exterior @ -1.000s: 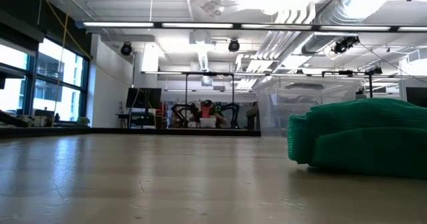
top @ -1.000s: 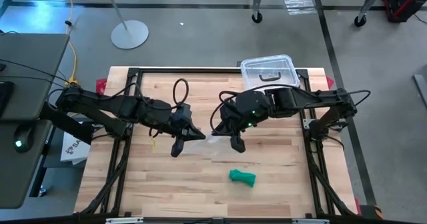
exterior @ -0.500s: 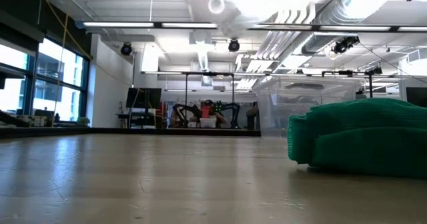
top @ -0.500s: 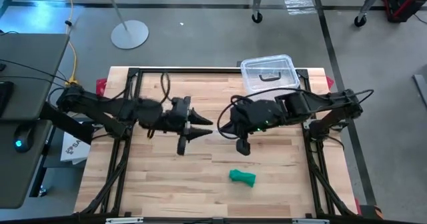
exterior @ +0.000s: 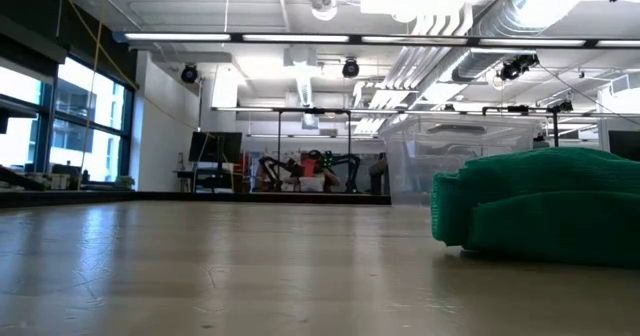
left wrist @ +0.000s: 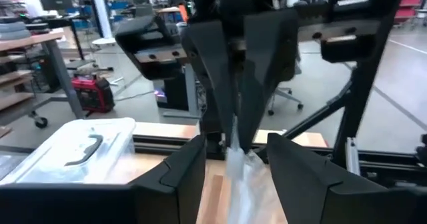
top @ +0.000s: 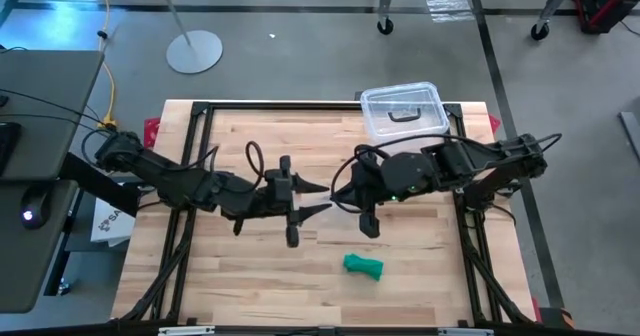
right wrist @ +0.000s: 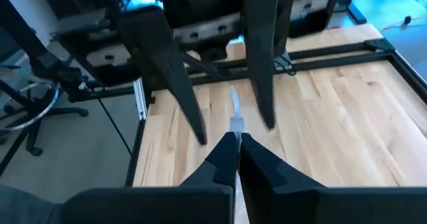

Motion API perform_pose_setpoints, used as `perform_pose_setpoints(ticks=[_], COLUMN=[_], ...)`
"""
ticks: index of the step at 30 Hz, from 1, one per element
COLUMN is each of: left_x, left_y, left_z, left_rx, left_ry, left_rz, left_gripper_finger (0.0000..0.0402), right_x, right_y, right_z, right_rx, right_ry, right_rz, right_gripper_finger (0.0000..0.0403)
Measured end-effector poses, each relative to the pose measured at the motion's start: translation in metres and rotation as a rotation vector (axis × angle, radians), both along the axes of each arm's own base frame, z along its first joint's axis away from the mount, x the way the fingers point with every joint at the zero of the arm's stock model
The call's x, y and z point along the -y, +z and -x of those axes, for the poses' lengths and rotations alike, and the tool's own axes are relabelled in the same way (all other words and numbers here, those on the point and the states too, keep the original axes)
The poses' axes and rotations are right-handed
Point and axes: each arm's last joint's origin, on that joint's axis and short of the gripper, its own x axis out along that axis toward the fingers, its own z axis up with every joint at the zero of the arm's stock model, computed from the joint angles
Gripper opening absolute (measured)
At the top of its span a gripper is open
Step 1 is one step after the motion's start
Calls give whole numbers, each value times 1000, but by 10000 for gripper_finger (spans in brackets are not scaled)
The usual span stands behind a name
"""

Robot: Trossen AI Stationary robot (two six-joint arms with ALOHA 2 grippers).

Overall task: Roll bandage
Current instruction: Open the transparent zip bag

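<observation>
1. The bandage (top: 363, 266) lies as a small green roll on the table (top: 230, 276), toward the near edge, well apart from both tools; in the low view it fills the right side as a ribbed green bundle (exterior: 540, 206).
2. The rolling itself looks done. The step in hand seems to concern the clear plastic bag (left wrist: 241, 177), a crinkly strip hanging in the air between the two arms above the table's middle.
3. The right tool (right wrist: 235, 147) is pinched shut on the top edge of that bag, as both wrist views show.
4. The left tool (left wrist: 233, 161) faces it with its fingers (left wrist: 183, 174) apart, the bag hanging between them untouched.
5. The next move likely calls for spreading the bag's mouth or setting the bag down, then reaching toward the near edge for the roll; the thin film could slip or fold shut.
6. A clear plastic box (top: 403, 111) with a black handle sits at the far right corner of the pale wooden table.
7. Around the table lie grey floor, a round lamp base (top: 194, 51) and chair castors.
</observation>
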Motion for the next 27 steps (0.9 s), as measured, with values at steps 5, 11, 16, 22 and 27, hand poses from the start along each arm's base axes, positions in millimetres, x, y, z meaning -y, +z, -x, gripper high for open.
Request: perform_pose_setpoints(ticks=[5,11,16,22,27], left_x=[0,0,2,2,2], left_y=[-1,-1,2,2,2], left_z=[0,0,1,2,2], left_rx=[-7,-3,25,23,23], left_ry=[-11,-6,-15,-18,-18], left_rz=[37,44,55,54,54], left_gripper_finger=[134,111,106,106,104], right_x=[-1,-1,-1,-1,-1], right_y=[4,5,5,5,5], right_z=[-2,-3,-2,-2,-2], right_rx=[45,58,58,58,58], right_ry=[5,9,9,10,10], right_rz=[-7,-4,-5,-5,-5], right_gripper_finger=[0,0,0,0,0])
